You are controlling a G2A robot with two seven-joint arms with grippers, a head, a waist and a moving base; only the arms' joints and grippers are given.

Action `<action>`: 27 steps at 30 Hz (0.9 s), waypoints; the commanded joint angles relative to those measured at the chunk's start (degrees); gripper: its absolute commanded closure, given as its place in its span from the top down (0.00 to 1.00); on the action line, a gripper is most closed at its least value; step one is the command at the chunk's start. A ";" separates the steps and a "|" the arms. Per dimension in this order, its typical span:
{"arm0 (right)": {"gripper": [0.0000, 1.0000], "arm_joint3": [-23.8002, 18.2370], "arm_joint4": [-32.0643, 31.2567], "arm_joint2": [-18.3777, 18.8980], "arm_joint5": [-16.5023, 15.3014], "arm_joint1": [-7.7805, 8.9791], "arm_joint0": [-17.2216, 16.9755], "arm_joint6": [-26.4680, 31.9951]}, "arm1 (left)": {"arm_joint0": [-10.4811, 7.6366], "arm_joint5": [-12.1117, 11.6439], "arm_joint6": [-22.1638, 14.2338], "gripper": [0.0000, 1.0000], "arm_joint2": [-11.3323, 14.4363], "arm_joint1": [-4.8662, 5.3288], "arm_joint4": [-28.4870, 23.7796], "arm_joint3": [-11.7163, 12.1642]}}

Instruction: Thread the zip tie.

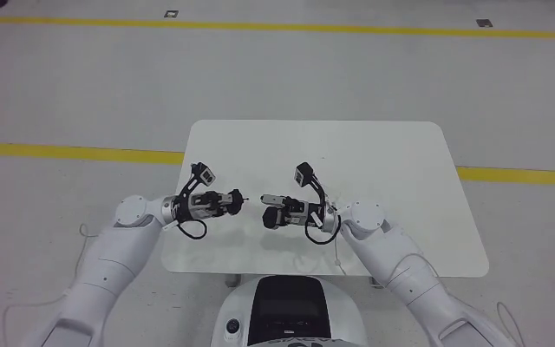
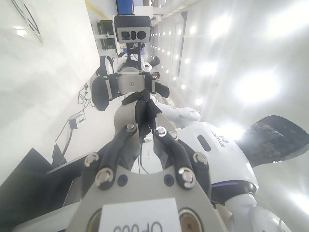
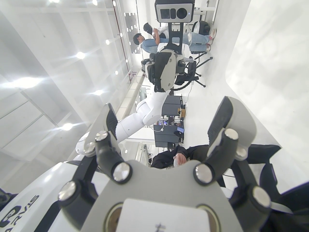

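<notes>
Inventory, as seen from beside the counter (image 1: 390, 173):

1. Left hand (image 1: 238, 200): held above the near part of the counter and pointed across at its partner; fingers pressed together, pinching a black zip tie (image 2: 144, 108); the strap runs out from between the pads toward the other arm.

2. Right hand (image 3: 166, 115): faces the left one, near it but apart; fingers spread wide, nothing between them.

3. Zip tie: off the counter, carried by the left hand alone; its far end lies just in front of the right hand's open fingers; there the strap looks bunched or crossed over itself; whether the tail has entered the head I cannot tell.

4. Progress, as I judge it: the tie is picked up and the two hands are lined up end to end, so the groundwork looks done; what appears left is for the right hand to take the free end, pass the tail through the head, and draw it snug; early to middle of the job.
</notes>
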 commanded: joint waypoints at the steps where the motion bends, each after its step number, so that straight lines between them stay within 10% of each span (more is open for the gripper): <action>1: 1.00 0.00 0.00 0.00 0.00 0.00 0.00 0.00 | -0.13 0.01 0.00 0.00 0.38 0.18 -0.40 -0.04; 27: 1.00 0.00 0.00 0.00 0.00 0.00 0.00 0.00 | -0.51 0.01 0.00 0.00 0.80 0.64 -0.61 0.42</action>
